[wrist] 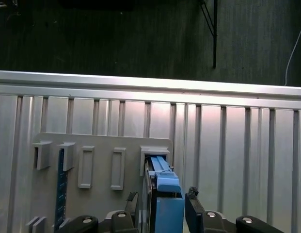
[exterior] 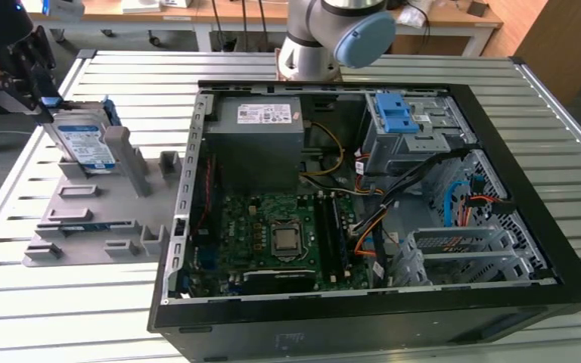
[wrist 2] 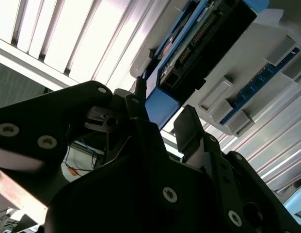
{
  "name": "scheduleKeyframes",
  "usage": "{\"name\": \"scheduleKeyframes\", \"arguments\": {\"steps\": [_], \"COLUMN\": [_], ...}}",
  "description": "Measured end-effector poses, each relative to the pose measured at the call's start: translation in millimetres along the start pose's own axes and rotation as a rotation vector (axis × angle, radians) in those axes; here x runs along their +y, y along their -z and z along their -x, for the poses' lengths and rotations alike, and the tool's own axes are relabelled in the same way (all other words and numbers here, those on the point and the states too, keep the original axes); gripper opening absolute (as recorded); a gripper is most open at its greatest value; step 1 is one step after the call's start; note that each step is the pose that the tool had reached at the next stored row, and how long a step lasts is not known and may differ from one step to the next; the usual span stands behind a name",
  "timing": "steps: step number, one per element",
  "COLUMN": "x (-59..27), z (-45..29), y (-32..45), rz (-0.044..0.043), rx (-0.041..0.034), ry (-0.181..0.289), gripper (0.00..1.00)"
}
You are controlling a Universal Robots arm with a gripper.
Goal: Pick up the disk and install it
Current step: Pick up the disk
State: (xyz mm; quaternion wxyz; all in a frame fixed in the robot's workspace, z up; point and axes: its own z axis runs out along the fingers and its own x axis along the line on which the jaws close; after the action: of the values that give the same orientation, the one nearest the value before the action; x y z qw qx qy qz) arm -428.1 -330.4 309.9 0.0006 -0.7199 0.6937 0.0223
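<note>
Your open computer case (exterior: 371,321) sits nearest, holding a green motherboard (exterior: 281,234) and a grey box (exterior: 255,140) whose white sticker (exterior: 265,115) is too small to read. Left of it, the disk (exterior: 81,144) stands upright in the grey holder's (exterior: 88,223) far slot, blue-and-white label unreadable. The gripper (wrist: 162,198) is unclenched, fingers (wrist: 191,199) straddling the disk.

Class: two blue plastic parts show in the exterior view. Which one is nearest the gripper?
The disk, blue-framed, standing in the grey holder outside the computer case; the gripper is at it. The blue latch sits inside the case.
</note>
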Motion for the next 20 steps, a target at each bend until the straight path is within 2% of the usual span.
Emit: {"name": "scheduleKeyframes", "arguments": {"steps": [5, 15, 20], "x": [1.3, 2.0, 1.9], "z": [3.0, 2.9, 2.7], "y": [-3.7, -13.8, -18.3], "rz": [-0.0002, -0.0003, -0.0077], "rx": [-0.0023, -0.0032, -0.0018], "ry": [0.000, 0.000, 0.000], "gripper": [0.51, 0.51, 0.51]}}
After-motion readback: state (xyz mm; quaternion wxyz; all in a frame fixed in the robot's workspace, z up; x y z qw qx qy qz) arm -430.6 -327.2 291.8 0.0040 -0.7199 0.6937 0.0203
